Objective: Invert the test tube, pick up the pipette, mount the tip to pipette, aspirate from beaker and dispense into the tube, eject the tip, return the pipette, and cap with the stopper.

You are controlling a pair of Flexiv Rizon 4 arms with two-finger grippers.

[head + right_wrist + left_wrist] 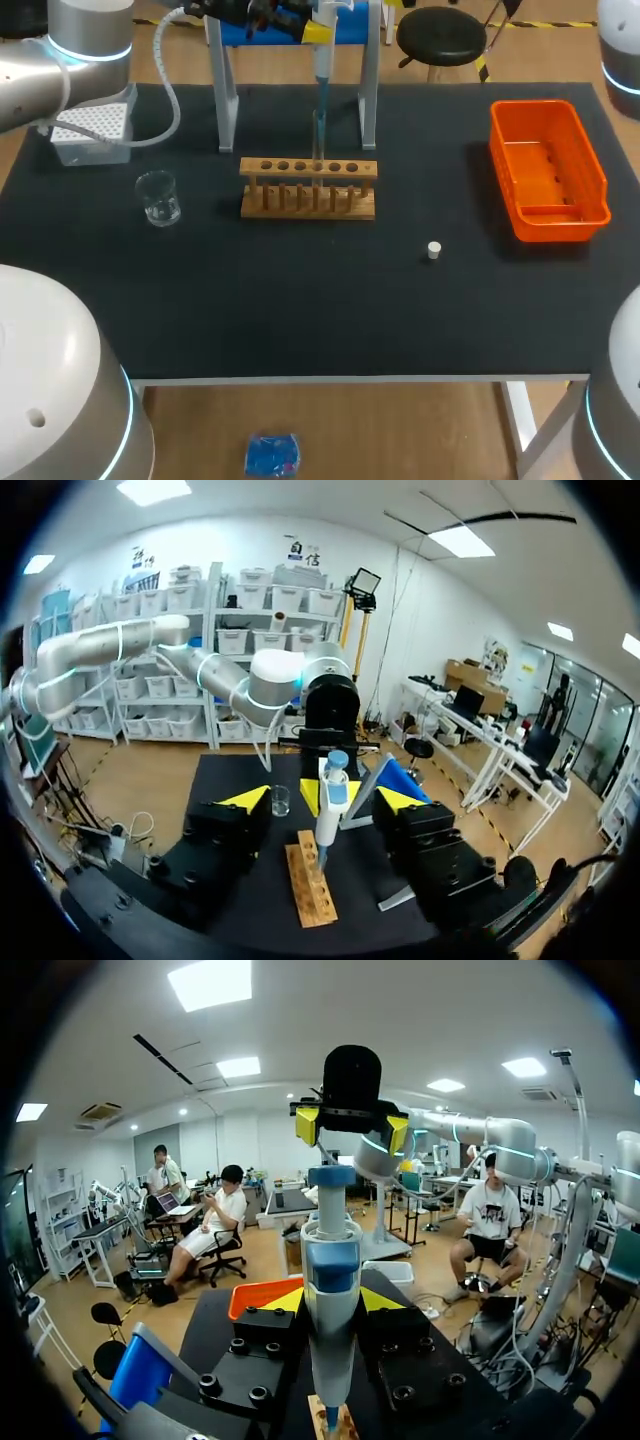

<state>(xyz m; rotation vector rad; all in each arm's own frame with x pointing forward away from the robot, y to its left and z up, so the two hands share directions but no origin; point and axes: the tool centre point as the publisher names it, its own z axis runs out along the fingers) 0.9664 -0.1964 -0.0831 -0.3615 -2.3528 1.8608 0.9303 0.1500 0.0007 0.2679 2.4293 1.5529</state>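
Left gripper is clamped on the pipette at upper middle, the pipette's tip down at the rack. The tip box sits upper left by the table's edge. The beaker stands apart, left of the rack. The stopper lies alone right of centre. The bin is near the right edge. Right gripper is spread wide and holds nothing, with the pipette ahead of it.

The black tabletop carries six items, among them:
- Orange bin: 3 o'clock from centre, open side up.
- Wooden rack: 12 o'clock, near centre.
- White-legged stand: 12 o'clock, behind the rack.
- White box: 10 o'clock corner.
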